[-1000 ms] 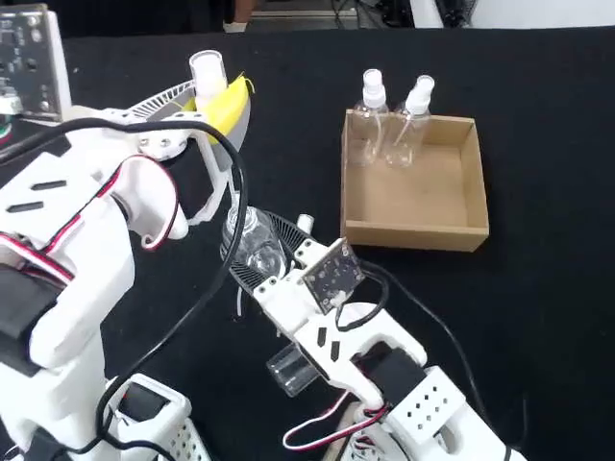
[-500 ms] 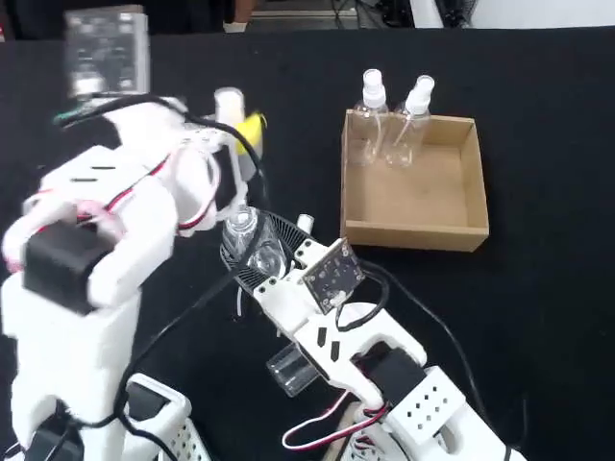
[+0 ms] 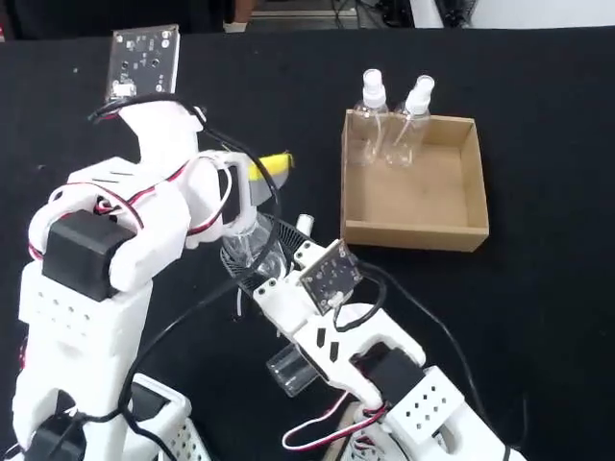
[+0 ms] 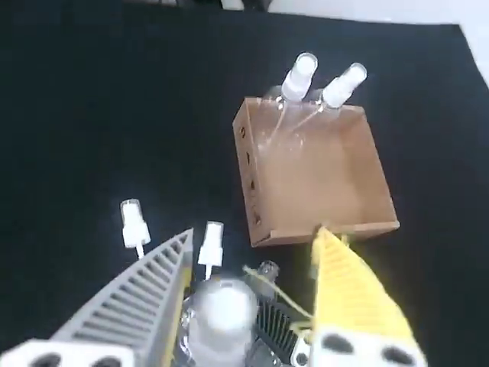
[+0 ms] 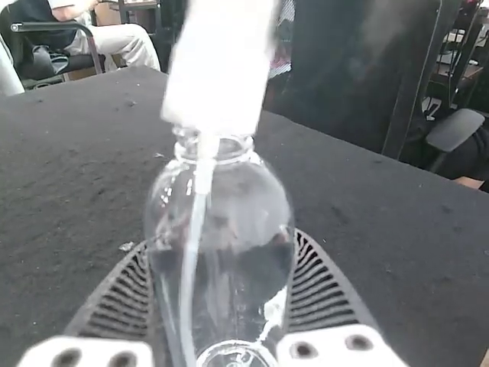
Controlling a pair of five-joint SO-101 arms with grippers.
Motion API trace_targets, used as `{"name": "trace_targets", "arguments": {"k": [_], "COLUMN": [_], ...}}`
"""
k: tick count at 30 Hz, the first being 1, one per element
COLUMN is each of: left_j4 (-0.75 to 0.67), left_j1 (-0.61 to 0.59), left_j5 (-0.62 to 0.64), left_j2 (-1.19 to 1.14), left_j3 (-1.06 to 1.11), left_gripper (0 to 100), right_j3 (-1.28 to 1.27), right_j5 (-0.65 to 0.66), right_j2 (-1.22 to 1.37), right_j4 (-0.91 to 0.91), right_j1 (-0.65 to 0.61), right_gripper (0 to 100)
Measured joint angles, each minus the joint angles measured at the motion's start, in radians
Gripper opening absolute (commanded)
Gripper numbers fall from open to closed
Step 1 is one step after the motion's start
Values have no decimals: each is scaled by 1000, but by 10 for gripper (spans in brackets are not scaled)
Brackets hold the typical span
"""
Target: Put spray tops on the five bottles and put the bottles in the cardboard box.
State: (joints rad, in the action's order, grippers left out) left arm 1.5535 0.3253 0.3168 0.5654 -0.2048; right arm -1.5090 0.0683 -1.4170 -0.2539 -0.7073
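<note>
The black table point(image 3: 538, 317) is the biggest thing here. My left arm point(image 3: 106, 250) stands tall on its left side, folded over at the elbow so that the left gripper point(image 3: 252, 181) hangs above the held bottle point(image 3: 248, 242). My right arm point(image 3: 322, 331) lies low, stretched from the near edge toward the middle. The right gripper point(image 3: 252, 254) has its black ribbed jaws pressed against both sides of that bottle, which stands upright just left of the box point(image 3: 415, 233).

Two capped bottles point(image 3: 368, 120) stand inside the box against its far wall. Another bottle, the lying bottle point(image 3: 288, 370), rests beside my right arm and is partly hidden under it (that makes four bottles I can count).

The top point(image 5: 221, 61) sits over the held bottle's neck with its tube down inside. My left gripper is not pinching it.

Two loose tops point(image 4: 134, 223) lie on the table near the held bottle; from above, my left arm covers one of them. I count five tops in all.
</note>
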Motion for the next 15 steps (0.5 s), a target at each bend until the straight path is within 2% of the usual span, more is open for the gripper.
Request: {"name": "trace_targets", "arguments": {"k": [8, 11, 15], "left_j4": [-3, -35, -78], "left_j1": [0, -8, -126], "left_j5": [-8, -89, -196], "left_j2": [89, 172, 276], "left_j3": [0, 0, -2], "left_gripper": [259, 259, 259], "right_j3": [0, 0, 0], "right_j5": [0, 0, -3], "right_j2": [0, 0, 0], "right_j4": [0, 0, -5], "right_j1": [0, 0, 55], "right_gripper": [11, 11, 11]}}
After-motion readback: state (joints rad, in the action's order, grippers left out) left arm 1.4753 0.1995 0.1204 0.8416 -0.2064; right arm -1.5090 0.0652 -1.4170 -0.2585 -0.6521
